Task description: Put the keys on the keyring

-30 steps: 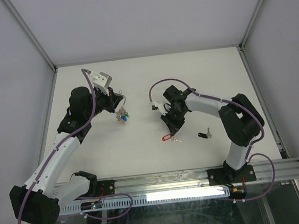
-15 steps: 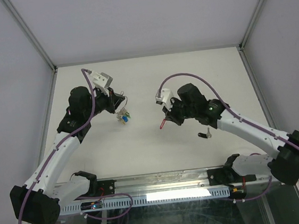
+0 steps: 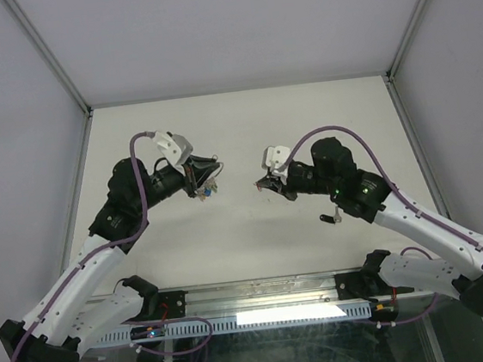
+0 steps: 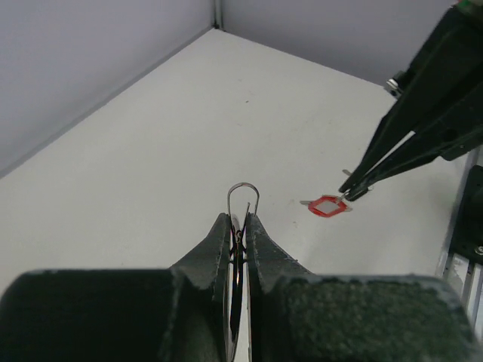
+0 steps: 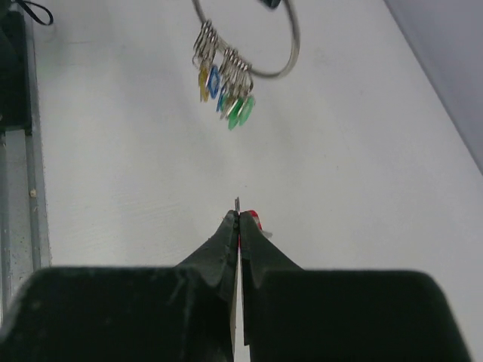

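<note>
Quick status from my side. My left gripper (image 4: 240, 224) is squeezed almost fully closed on the keyring (image 4: 243, 194), with just the top of the wire loop poking out past the fingertips. From my right wrist view the rest of the ring hangs free, and the bunch of blue, yellow and green tags (image 5: 225, 89) dangles off its lower side.

My right gripper (image 5: 238, 219) is pinched completely shut on the red key (image 4: 327, 206). The metal tip sticks out a bit past the fingers and the red tag hangs just under them. That key is level with the keyring and to its right, pointing at it, with a clear gap between them, so no contact.

The black key (image 3: 330, 217) is lying on the table (image 3: 244, 120), further right of the keyring than my right gripper's tip and closer to my bases. Neither gripper is touching it.
</note>
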Motion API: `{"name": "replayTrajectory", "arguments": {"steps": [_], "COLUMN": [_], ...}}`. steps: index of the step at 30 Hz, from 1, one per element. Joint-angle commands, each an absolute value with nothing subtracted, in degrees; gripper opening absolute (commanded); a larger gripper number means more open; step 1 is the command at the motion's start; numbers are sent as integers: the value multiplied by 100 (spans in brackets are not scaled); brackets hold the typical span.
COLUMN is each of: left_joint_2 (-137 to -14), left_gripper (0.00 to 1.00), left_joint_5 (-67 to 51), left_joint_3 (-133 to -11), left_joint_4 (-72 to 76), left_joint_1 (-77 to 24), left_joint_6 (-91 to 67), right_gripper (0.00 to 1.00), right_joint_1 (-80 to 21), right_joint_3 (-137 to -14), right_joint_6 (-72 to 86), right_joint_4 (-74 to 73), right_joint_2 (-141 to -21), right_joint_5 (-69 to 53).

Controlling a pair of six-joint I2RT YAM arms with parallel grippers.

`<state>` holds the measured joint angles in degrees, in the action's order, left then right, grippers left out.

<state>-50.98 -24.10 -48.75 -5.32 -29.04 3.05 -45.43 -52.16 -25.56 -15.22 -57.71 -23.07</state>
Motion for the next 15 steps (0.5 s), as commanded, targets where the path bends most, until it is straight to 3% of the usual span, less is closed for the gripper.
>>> {"name": "replayTrajectory", "arguments": {"steps": [1,10,15], "left_joint_2": [-4843,-4905,-4989], "left_gripper": [0,0,0], "left_joint_5": [-1814,-1817,-1591], "left_joint_3": [-5150,-5795,-6024], "left_joint_4": [-70,-79,-114], "left_joint_1": [-3621,-4110,-4263], "left_joint_6": [622,572,609], "right_gripper": [0,0,0], "right_joint_1": [-4600,-4847,-4931], "right_joint_3": [-5449,-5264,-5452], "right_joint_6": [-2780,-3412,-3898], "right_joint_4": [-623,950,947], "right_joint_2": [-5443,-5144,-5179], "right_joint_5": [-2804,-2609,-2635]}}
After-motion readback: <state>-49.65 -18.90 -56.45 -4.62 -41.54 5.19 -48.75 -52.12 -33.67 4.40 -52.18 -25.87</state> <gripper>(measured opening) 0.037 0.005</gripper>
